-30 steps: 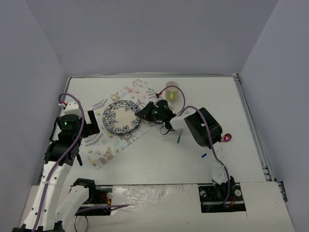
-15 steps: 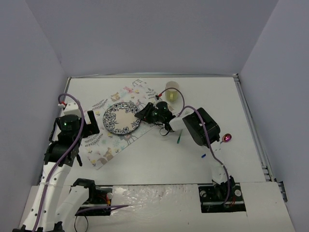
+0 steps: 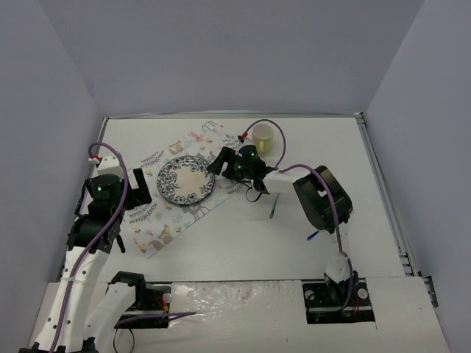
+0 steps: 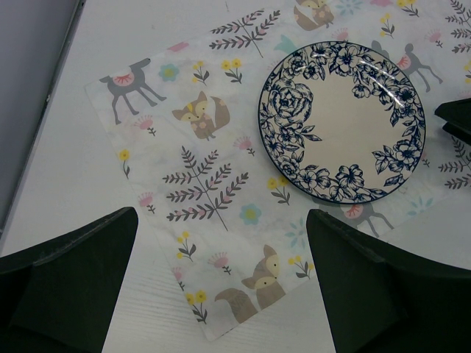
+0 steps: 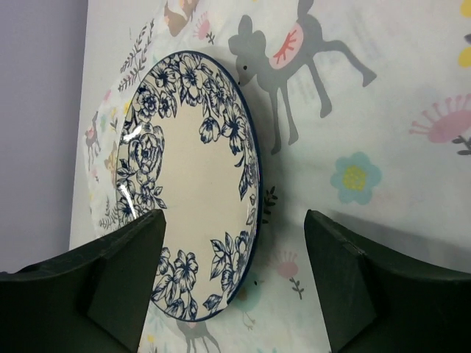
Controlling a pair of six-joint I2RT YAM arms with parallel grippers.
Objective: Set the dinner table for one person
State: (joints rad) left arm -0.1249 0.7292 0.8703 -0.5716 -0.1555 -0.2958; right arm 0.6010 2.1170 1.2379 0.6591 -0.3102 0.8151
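Note:
A blue floral plate (image 3: 185, 180) lies flat on the animal-print placemat (image 3: 163, 226), which is spread at an angle on the white dinner table (image 3: 221, 246). My right gripper (image 3: 218, 163) is open at the plate's right rim. In the right wrist view the plate (image 5: 188, 184) has its near rim between the spread jaws of the right gripper (image 5: 235, 276), touching neither finger. My left gripper (image 3: 140, 188) hovers open over the placemat's left part. In the left wrist view the left gripper (image 4: 224, 294) holds nothing, with the plate (image 4: 342, 121) ahead to the right.
A yellow cup (image 3: 263, 137) stands just behind the right wrist. A thin green utensil (image 3: 274, 207) and a small blue item (image 3: 312, 236) lie on the table to the right of the placemat. Walls close in the table on three sides.
My right gripper has gone from shut on the plate's rim to open, letting the plate go. Its wrist shifted slightly toward the back and the elbow swung right. The left arm has not moved.

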